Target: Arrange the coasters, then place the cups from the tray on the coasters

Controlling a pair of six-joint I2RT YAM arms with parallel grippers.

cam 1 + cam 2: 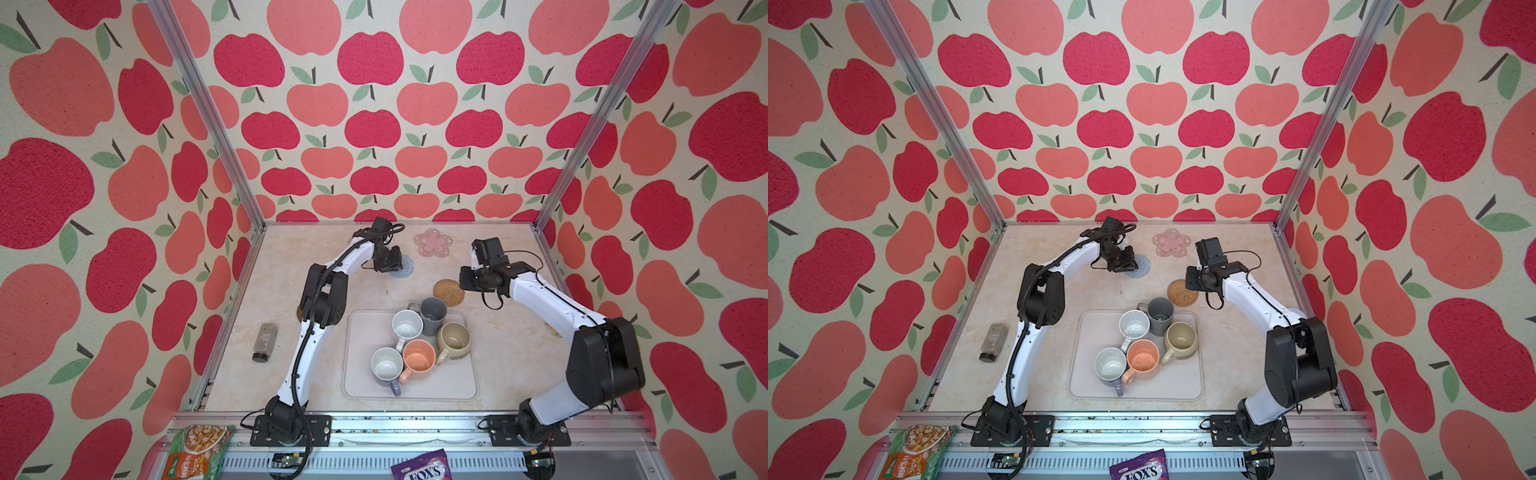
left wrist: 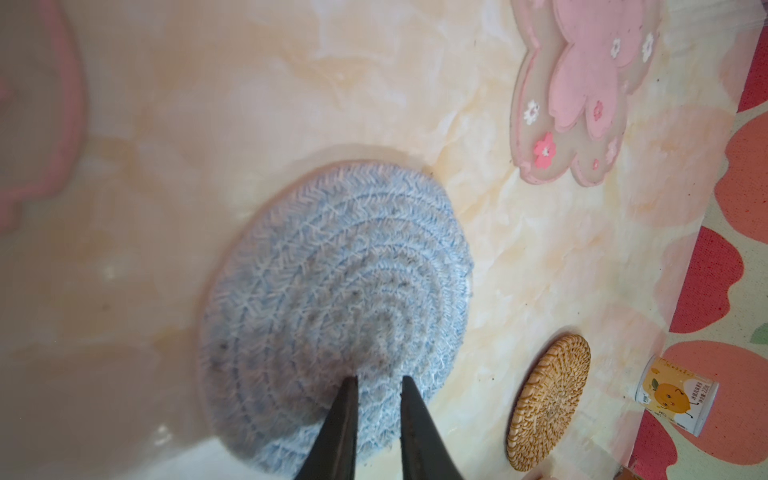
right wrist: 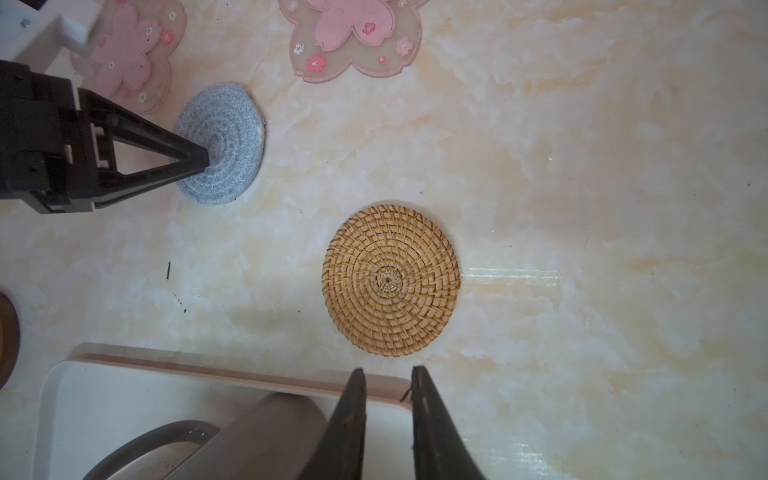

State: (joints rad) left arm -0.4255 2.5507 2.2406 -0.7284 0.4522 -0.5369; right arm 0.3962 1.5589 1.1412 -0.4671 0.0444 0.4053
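My left gripper (image 2: 379, 378) stands slightly open, its tips on the blue-grey crocheted coaster (image 1: 405, 266) (image 2: 332, 270) at the back of the table. One pink flower coaster (image 1: 432, 243) lies behind it. A second pink flower coaster (image 3: 129, 62) shows only in the wrist views. The rattan coaster (image 1: 449, 292) (image 3: 390, 280) lies flat, just past my right gripper (image 3: 388, 370), which is open and empty above the tray's (image 1: 415, 392) far rim. A dark brown coaster (image 3: 6, 336) peeks in at the edge. On the tray stand the dark grey (image 1: 432, 316), white (image 1: 406, 326), beige-olive (image 1: 454, 338), peach (image 1: 419, 357) and lavender-grey (image 1: 386, 365) cups.
A grey bottle (image 1: 264, 343) lies on the table left of my left arm. A small can with an orange face (image 2: 675, 395) stands near the right wall. Snack bags (image 1: 199, 451) (image 1: 422, 467) rest on the front rail. Apple-patterned walls close in three sides.
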